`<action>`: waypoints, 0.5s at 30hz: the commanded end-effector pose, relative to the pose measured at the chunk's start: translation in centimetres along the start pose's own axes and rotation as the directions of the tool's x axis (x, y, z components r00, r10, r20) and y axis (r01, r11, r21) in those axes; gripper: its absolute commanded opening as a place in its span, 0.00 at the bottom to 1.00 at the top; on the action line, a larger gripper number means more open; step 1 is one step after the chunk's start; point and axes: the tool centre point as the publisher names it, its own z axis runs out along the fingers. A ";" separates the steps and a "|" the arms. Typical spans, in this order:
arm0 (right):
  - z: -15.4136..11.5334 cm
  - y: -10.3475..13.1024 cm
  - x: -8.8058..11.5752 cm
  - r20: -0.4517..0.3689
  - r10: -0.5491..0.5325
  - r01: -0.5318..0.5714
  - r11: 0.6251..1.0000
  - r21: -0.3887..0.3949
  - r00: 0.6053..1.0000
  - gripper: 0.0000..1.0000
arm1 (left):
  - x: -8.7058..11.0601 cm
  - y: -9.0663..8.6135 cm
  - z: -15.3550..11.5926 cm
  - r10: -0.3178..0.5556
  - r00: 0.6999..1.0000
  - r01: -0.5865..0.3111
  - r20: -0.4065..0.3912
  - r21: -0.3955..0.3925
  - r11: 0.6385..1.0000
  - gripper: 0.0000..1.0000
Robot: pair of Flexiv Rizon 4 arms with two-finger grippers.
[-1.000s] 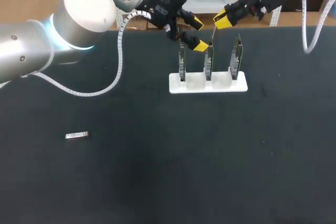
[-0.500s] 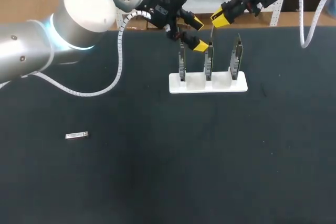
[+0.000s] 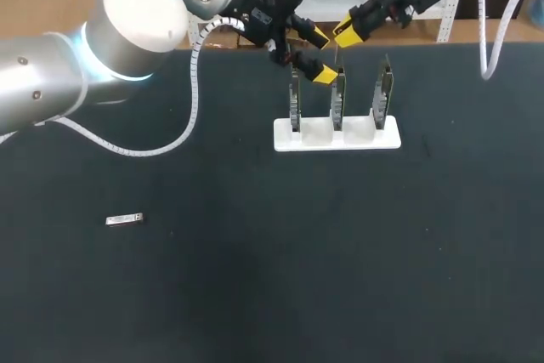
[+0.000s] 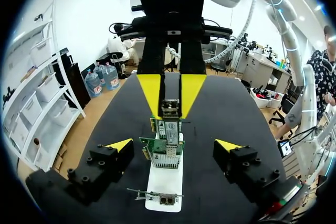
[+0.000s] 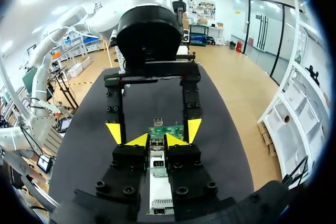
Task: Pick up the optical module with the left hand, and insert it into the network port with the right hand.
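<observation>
**Left gripper** [image 3: 322, 56]: found open, fingers spread wide, nothing between them. It hung over the far side of the table [image 3: 255, 295], near the tops of the cards [image 3: 295, 101]. In its own wrist view the cards and their holder [image 3: 336, 137] lay ahead of it and lower down, in line with the gap between its fingers. Neither finger touched them.

**Right gripper** [image 3: 344, 35]: fingers drawn close together and clamped from two sides on a grey module [image 4: 169, 109]. The module was held upright, directly above the middle card [image 3: 337, 101]. Its lower end reached the card's top edge. Whether it touched the card or sat in it could not be determined from any view.

**Holder and cards:** the white holder stood on the far middle of the table. It carried three green cards, upright in a row. The two grippers faced each other across this row.

**Second module** [image 3: 124, 220]: a small grey piece lay flat on the left part of the table. It was well apart from the holder and from both grippers, and nothing touched it.
</observation>
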 end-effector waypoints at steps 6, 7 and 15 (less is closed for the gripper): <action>0.0 0.7 0.0 -0.030 -0.014 0.014 1.000 0.009 0.999 0.00 | -0.1 0.2 0.0 -0.001 1.000 0.001 -0.005 0.003 1.000 1.00; 0.0 0.7 0.1 -0.032 -0.014 0.014 1.000 0.009 0.999 0.00 | -0.1 0.2 0.0 -0.001 1.000 0.001 -0.005 0.003 1.000 1.00; -0.2 0.5 0.4 -0.048 -0.016 0.016 1.000 0.007 0.999 0.00 | -0.1 0.2 0.0 -0.001 1.000 0.001 -0.005 0.003 1.000 1.00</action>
